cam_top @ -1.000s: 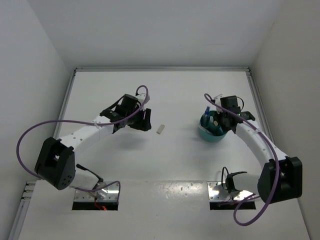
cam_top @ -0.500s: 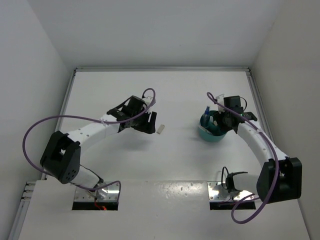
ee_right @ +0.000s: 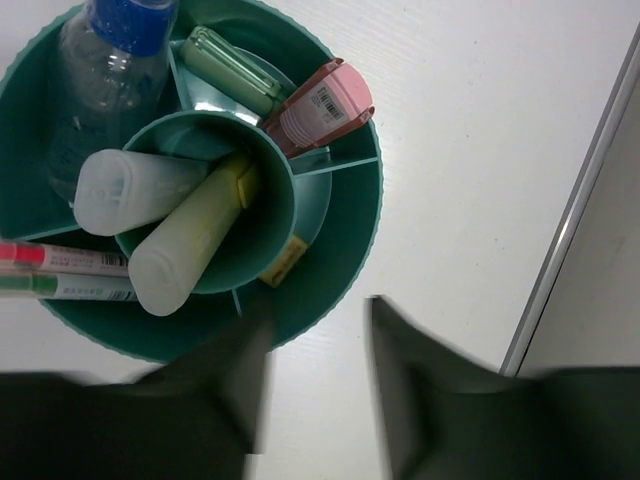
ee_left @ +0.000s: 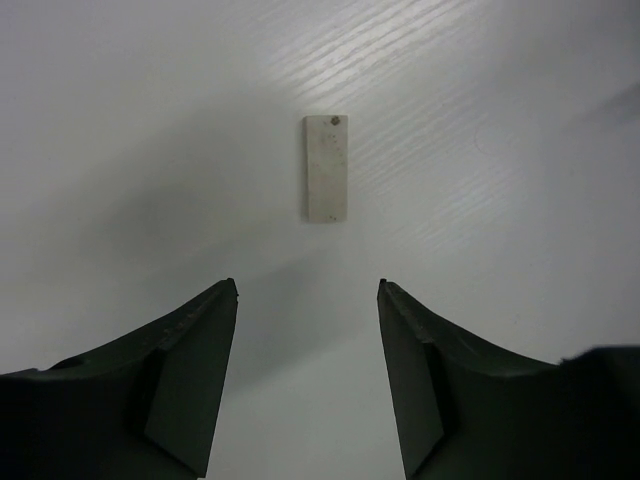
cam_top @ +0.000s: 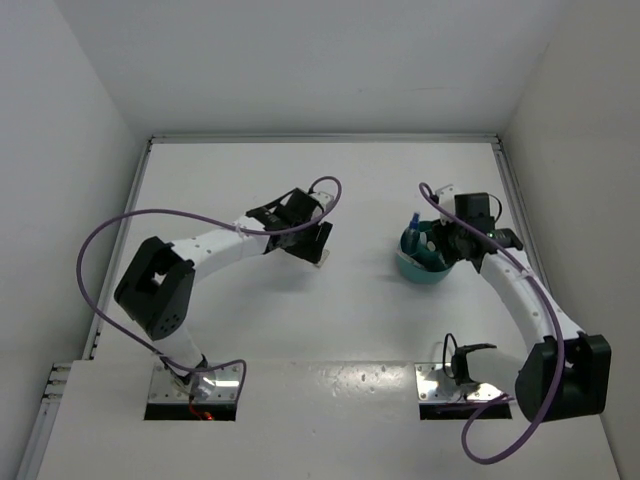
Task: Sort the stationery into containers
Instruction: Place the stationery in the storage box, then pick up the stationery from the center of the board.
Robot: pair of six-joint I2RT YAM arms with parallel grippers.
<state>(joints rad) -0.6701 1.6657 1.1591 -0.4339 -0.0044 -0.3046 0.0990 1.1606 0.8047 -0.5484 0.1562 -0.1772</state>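
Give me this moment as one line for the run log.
left gripper: open, eraser ahead, ungrasped | right gripper: open, above teal cup

— Where does the loose eraser (ee_left: 326,168) lie?
— On the counter (cam_top: 360,180), left of centre. It is just ahead of the left end effector (ee_left: 305,290), in line with the gap between its fingers and touching neither.
— And the cup (cam_top: 425,272)?
— On the counter's right half, well apart from that eraser, with the right end effector (ee_right: 318,305) above it.
— What is inside it?
— Two stubby markers (ee_right: 185,250) lean together in the middle compartment. In the outer ring, from the right wrist view: a capped bottle (ee_right: 110,60) at upper left, a third marker (ee_right: 228,65) at top, a fourth marker (ee_right: 322,105) at upper right, a small eraser (ee_right: 283,262) at lower right against the inner wall, and two thin pens (ee_right: 60,270) side by side at lower left.
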